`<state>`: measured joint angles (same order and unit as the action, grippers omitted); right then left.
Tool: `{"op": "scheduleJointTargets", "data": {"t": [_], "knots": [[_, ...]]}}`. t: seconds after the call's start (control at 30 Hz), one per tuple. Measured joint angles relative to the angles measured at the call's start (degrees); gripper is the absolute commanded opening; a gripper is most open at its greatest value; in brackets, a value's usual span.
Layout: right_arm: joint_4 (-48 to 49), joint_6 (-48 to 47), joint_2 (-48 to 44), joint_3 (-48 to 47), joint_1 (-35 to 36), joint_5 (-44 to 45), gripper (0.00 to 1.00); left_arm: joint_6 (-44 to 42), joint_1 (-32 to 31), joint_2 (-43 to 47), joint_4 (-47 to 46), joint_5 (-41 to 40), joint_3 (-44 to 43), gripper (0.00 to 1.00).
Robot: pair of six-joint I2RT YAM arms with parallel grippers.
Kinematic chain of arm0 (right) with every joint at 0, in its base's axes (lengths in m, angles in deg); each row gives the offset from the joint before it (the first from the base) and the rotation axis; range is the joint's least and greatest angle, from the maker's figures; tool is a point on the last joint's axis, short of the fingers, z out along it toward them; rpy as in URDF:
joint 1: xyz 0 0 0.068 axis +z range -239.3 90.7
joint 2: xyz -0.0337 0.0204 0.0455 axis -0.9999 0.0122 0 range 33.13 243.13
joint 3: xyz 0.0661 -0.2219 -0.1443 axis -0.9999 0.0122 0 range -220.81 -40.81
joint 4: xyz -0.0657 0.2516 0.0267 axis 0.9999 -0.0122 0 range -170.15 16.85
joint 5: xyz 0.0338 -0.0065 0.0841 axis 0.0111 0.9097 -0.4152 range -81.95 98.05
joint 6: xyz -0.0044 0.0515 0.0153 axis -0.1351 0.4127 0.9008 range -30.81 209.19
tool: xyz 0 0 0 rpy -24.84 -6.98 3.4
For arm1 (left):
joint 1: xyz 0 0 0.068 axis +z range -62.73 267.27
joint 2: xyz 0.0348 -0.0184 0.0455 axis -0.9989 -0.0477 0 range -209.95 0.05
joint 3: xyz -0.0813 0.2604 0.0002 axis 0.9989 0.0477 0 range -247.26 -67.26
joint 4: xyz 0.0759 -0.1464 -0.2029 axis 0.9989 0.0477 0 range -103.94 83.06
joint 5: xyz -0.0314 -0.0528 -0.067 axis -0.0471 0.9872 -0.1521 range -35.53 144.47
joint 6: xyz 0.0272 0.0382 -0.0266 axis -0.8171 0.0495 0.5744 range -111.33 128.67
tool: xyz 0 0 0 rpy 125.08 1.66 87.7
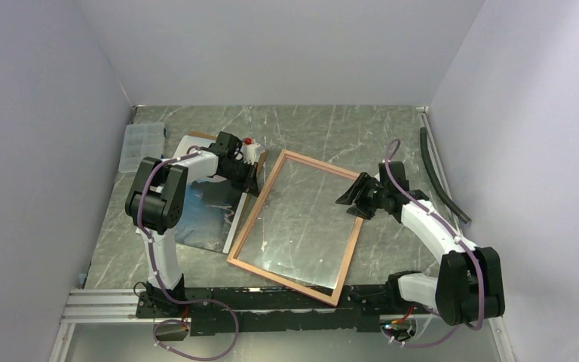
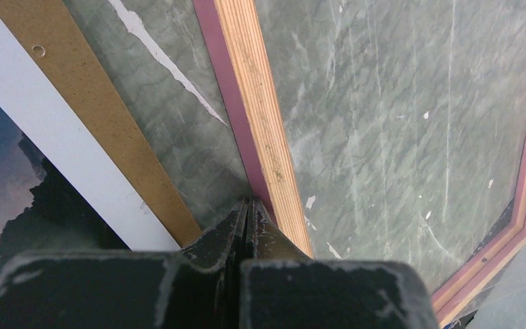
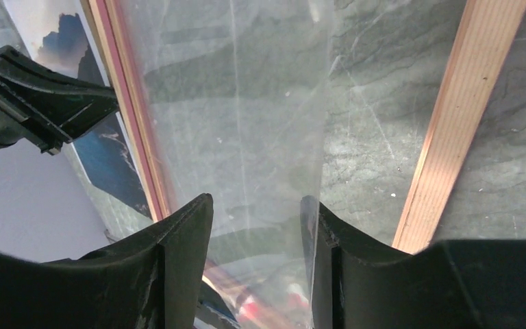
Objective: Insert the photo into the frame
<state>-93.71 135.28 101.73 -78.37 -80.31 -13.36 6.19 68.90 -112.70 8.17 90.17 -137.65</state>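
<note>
A small clear plastic compartment box (image 1: 134, 147) sits at the far left of the green marbled tabletop (image 1: 347, 124), well apart from both grippers. Next comes the thin glossy rectangular print of dark mountains, blue water and pale sky (image 2: 0, 171). It lies flat on the table to the left of the left gripper (image 2: 246, 209), outside the frame. A plain brown backing board (image 2: 89, 116) lies under the print. A strip of it shows between the print's white border and the left jaws.

The left jaws are clenched together with nothing between them. Their tips rest against the outer pink edge of the left rail of the large thin-railed rectangular picture frame (image 2: 260, 130), which lies tan wood-coloured side up on the table. The frame stretches from the left jaws across to the right gripper (image 3: 257, 200).

The right jaws stand apart, gripping nothing, over the frame's interior. The frame's right rail lies just to their right. The clear pane (image 3: 246, 103) lies in front of and between them. Its edge runs up from beside the right-hand finger (image 3: 315, 233); I cannot tell whether they touch.

A black curved strip (image 1: 439, 177) lies farther right, well clear of the right jaws.
</note>
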Motion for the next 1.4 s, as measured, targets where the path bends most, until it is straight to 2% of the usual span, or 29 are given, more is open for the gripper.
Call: {"op": "scheduleJointTargets", "data": {"t": [0.53,0.9,0.93,1.0,1.07,1.4], "knots": [[-2.5,-5.2,9.4,-4.0,-0.4,4.9,0.65,0.0,0.0,0.0,0.0,0.1,0.0,0.03],[-3.2,-6.7,13.0,-6.4,-0.5,6.6,0.66,0.1,0.0,0.0,0.0,0.2,0.1,0.03],[-3.4,-6.7,13.2,-6.4,-0.5,6.6,0.67,0.1,0.0,0.0,0.0,0.2,0.1,0.03],[-3.5,-6.7,13.2,-6.4,-0.5,6.6,0.79,0.1,0.0,0.0,0.0,0.3,0.1,0.03],[-3.7,-6.8,13.1,-6.4,-0.5,6.6,0.81,0.1,0.0,0.0,0.0,0.5,0.3,0.03],[-5.3,-7.5,10.9,-6.4,-0.6,5.5,0.70,0.2,0.0,0.1,0.0,0.5,0.3,0.03]]}}
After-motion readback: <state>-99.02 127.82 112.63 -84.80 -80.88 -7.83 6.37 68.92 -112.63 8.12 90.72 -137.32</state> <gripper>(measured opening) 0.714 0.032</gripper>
